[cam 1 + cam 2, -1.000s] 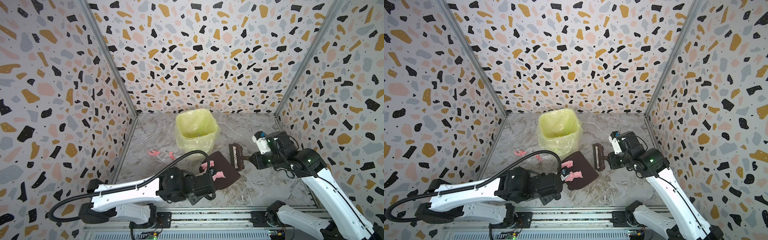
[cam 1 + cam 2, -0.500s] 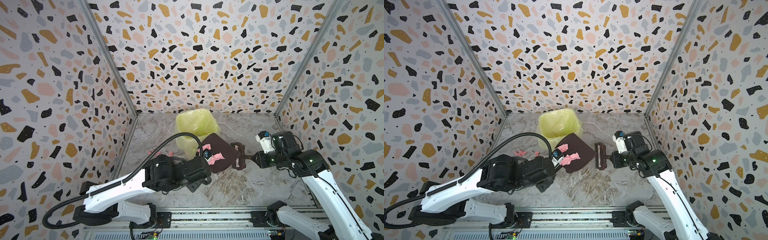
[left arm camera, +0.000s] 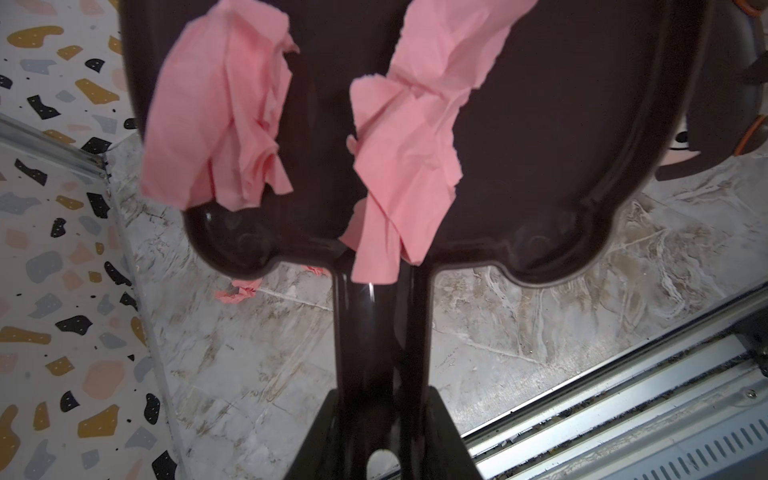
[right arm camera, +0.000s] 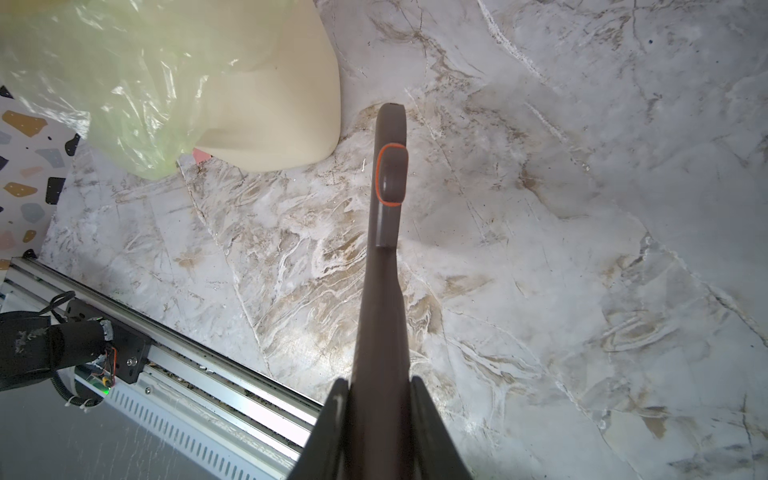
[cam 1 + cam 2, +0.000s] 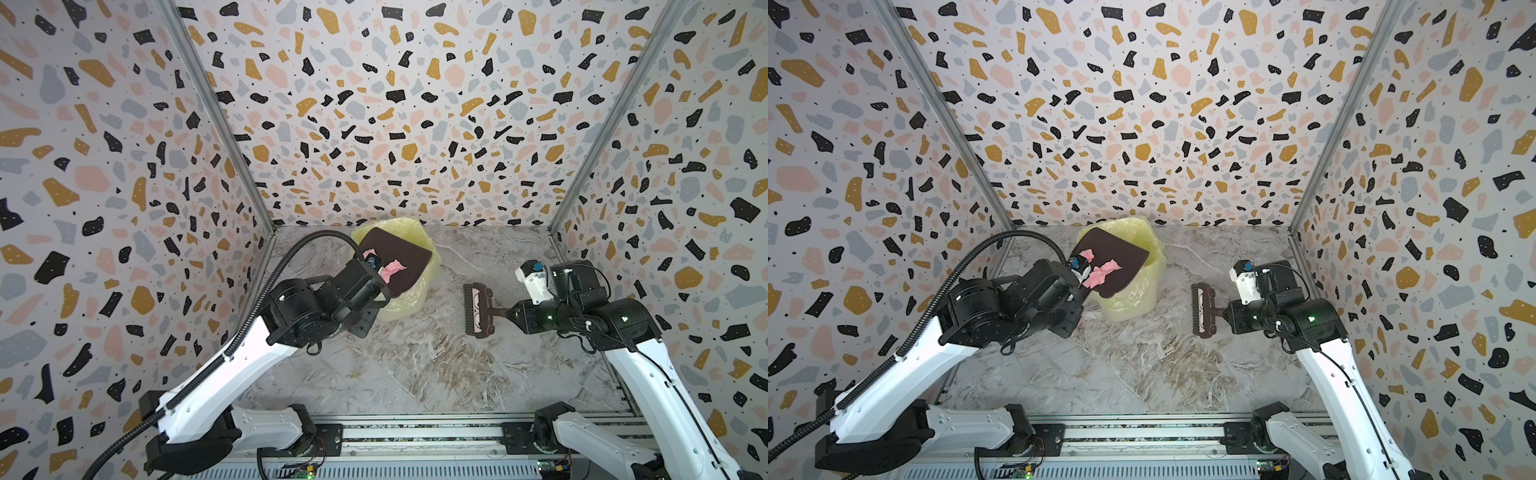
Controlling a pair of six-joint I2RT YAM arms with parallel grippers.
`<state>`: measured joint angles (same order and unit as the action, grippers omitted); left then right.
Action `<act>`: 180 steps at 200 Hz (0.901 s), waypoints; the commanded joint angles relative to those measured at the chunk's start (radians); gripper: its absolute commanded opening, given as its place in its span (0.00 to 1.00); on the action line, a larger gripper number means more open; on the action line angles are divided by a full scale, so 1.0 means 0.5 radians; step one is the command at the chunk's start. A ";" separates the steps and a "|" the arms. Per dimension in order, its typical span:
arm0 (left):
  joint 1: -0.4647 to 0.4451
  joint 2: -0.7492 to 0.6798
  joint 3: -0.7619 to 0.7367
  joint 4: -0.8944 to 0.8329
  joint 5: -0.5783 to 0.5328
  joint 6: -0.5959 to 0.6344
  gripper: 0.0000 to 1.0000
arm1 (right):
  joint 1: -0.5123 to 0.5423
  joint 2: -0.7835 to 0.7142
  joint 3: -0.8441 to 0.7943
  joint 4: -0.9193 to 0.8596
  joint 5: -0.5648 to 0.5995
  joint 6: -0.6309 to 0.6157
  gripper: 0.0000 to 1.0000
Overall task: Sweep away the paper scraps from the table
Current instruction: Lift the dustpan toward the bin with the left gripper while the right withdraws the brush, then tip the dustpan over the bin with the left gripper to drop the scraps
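Note:
My left gripper (image 3: 382,415) is shut on the handle of a dark brown dustpan (image 5: 401,253), held in the air over the yellow-lined bin (image 5: 409,297). Pink paper scraps (image 3: 220,112) lie on the pan near its handle end, seen in both top views (image 5: 1104,270). More pink scraps (image 3: 239,291) lie on the table (image 5: 436,365) by the left wall, and one bit (image 4: 201,156) shows at the bin's base. To the bin's right my right gripper (image 4: 376,399) is shut on the handle of a brown brush (image 5: 478,309), bristles facing the bin.
The bin (image 5: 1133,291) stands at the back middle of the table, its cream body (image 4: 270,104) under a loose yellow liner. Terrazzo walls close in three sides. A metal rail (image 5: 415,432) with the arm bases runs along the front edge.
My left arm lifted the dustpan with its pink scraps off the table and carried it back and up over the bin. The right gripper and brush barely moved.

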<state>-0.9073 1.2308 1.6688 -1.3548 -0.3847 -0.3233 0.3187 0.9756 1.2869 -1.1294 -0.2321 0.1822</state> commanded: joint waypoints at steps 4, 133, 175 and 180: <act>0.150 0.019 0.059 0.034 -0.033 0.164 0.00 | -0.044 -0.012 0.019 0.028 -0.073 -0.060 0.00; 0.514 0.301 0.182 0.120 -0.271 0.658 0.00 | -0.239 0.226 0.026 0.059 -0.412 -0.236 0.00; 0.520 0.452 0.256 0.129 -0.464 0.837 0.00 | -0.182 0.264 0.011 0.044 -0.402 -0.242 0.00; 0.523 0.468 0.272 0.132 -0.497 0.854 0.00 | -0.175 0.272 0.008 0.046 -0.401 -0.242 0.00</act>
<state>-0.6544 1.4300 1.7550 -1.3258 -0.5400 0.0223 0.2127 1.1126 1.2724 -1.1198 -0.4129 0.0772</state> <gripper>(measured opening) 0.285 0.236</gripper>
